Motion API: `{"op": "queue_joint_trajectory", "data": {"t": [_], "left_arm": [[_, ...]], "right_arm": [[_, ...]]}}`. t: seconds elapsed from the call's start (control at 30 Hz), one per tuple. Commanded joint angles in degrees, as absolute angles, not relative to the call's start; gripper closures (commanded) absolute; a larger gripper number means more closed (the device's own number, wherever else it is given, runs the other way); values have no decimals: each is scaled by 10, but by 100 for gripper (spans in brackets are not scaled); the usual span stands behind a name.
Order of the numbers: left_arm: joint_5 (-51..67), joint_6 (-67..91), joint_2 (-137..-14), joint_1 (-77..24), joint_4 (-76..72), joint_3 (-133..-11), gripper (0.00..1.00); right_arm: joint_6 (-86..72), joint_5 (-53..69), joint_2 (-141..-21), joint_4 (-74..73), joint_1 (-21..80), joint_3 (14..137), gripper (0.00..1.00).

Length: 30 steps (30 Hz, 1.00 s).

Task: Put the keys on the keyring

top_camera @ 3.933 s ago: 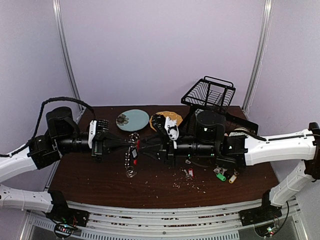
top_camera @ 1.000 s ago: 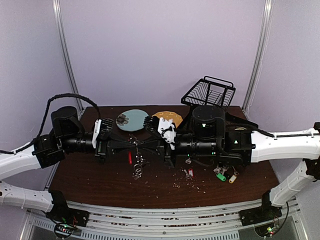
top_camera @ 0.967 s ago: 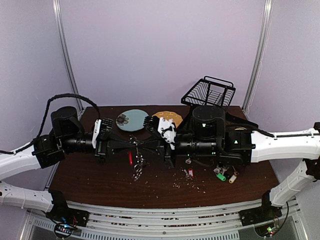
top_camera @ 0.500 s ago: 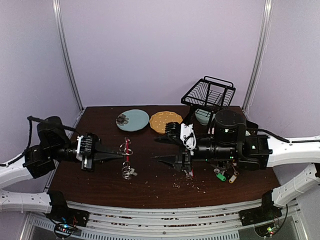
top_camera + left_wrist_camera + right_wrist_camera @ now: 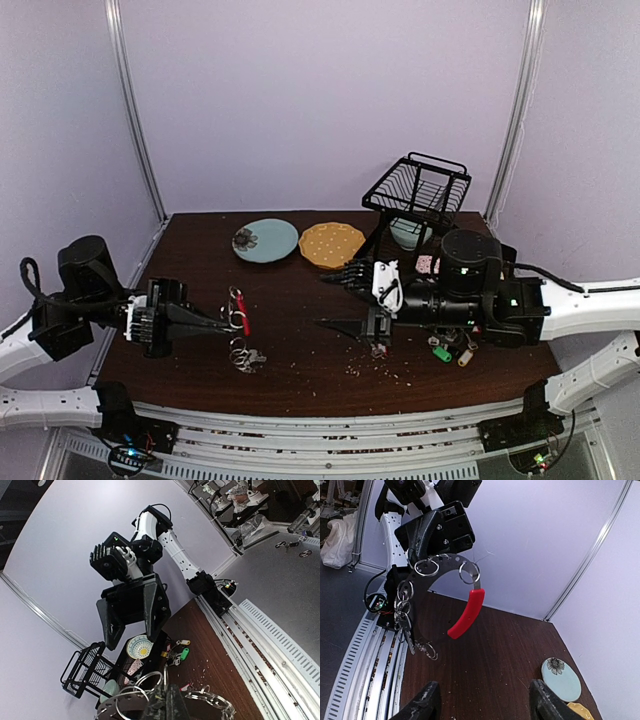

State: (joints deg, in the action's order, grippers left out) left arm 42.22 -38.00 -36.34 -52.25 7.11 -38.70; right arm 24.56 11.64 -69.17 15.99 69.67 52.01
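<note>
My left gripper [image 5: 220, 321] is shut on the keyring [image 5: 238, 310], a silvery loop with a curved red sleeve, and holds it above the table's left half. Several small rings and a silver key [image 5: 246, 355] hang from it. In the left wrist view the fingers [image 5: 167, 706] pinch the metal band [image 5: 125, 702]. The right wrist view shows the keyring [image 5: 468, 611] hanging from the left gripper [image 5: 437, 530]. My right gripper [image 5: 338, 300] is open and empty, right of centre, and it also shows in the right wrist view [image 5: 485, 705]. A loose key with a red tag [image 5: 379, 346] lies under the right wrist.
A blue plate [image 5: 266, 240] and an orange plate [image 5: 332, 243] sit at the back. A black wire basket [image 5: 418, 188] stands at the back right. A bunch of keys with green and yellow tags [image 5: 450, 352] lies at the right front. Crumbs dot the wood.
The two grippers were together at the table's centre. They have drawn apart: the left went left and nearer with the keyring, the right let go, opened and went right.
</note>
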Motion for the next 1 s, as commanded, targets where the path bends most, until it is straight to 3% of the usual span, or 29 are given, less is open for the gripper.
{"op": "queue_joint_trajectory", "data": {"t": [0.0,0.37,0.47,0.73,0.97], "left_arm": [[430,-400,-363,-524,69,-405,100],[422,-381,-373,-524,76,-410,100],[350,-301,-395,-524,40,-424,100],[202,-250,-495,-524,120,-495,100],[223,-235,-515,-524,141,-513,100]], "right_arm": [[259,121,-697,185,687,517,39],[244,175,-717,154,686,558,40],[234,180,-721,156,686,563,42],[208,158,-781,101,690,631,57],[196,159,-798,135,690,636,71]]}}
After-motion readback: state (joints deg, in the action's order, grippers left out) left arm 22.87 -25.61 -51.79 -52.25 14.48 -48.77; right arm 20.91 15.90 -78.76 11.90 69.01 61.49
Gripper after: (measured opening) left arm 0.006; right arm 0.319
